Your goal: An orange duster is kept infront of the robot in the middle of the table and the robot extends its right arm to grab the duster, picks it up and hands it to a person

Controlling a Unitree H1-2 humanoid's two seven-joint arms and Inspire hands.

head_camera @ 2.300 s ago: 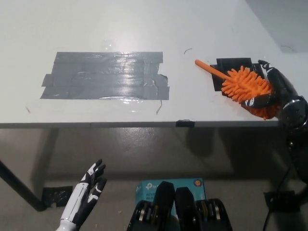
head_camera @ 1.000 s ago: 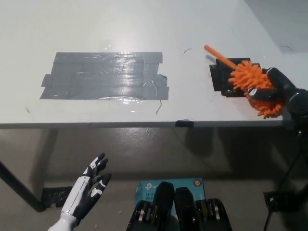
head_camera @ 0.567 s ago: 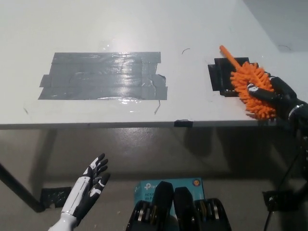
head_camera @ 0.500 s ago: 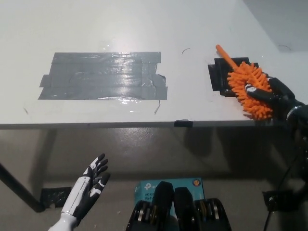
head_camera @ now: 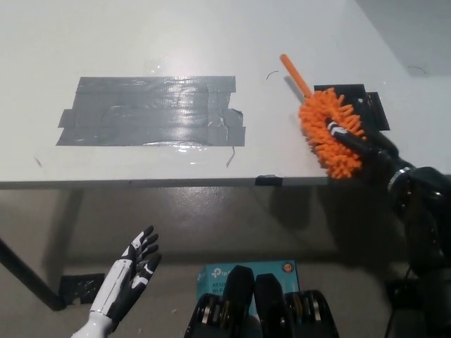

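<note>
Here, the white table (head_camera: pixel 141 42) is filling most of what I am seeing, with its near edge running across the middle. On its left half a wide grey tape patch (head_camera: pixel 151 110) is lying flat and shining under the light. Farther right a smaller black tape patch (head_camera: pixel 356 105) is sitting close to the table's near edge. My right arm (head_camera: pixel 423 225) is coming up from the lower right, and my right hand (head_camera: pixel 363 144) is wrapping its fingers around the fluffy head of the duster (head_camera: pixel 330 130), gripping it firmly. I am holding the duster over the right part of the table, just by the near edge, partly covering the black patch; its thin orange handle is pointing up and to the left, away from me, toward the table's middle. Whether the duster is touching the tabletop I cannot tell. My left hand (head_camera: pixel 127 282) is hanging low at the lower left, below the table's level, with its fingers spread apart and holding nothing. On the floor under me a teal box (head_camera: pixel 215 273) is lying.
</note>
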